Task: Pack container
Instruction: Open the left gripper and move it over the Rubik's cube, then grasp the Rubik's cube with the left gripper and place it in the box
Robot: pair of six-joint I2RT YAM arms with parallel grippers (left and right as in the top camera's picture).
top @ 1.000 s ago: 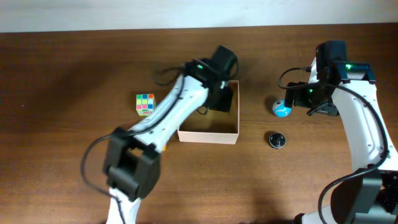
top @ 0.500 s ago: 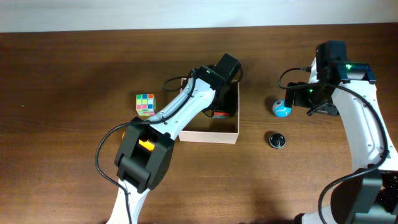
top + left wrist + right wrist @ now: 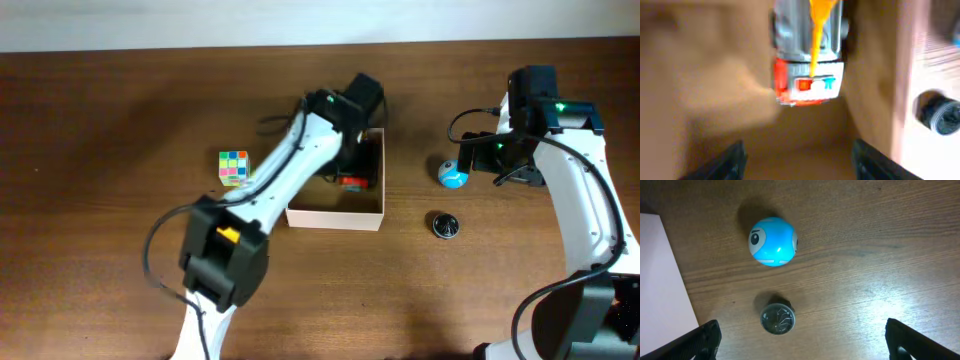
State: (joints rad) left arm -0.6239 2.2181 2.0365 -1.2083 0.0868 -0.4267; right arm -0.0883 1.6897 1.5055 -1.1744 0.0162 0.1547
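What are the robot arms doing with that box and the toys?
They're packing toys into the container. The left gripper hangs open above a red and grey toy car lying inside it. The right gripper hovers open over a blue ball and a small dark round thing on the table. A colourful puzzle cube also waits outside.

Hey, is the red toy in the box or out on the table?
In. The red toy lies on the tan floor of the container, with its walls around it.
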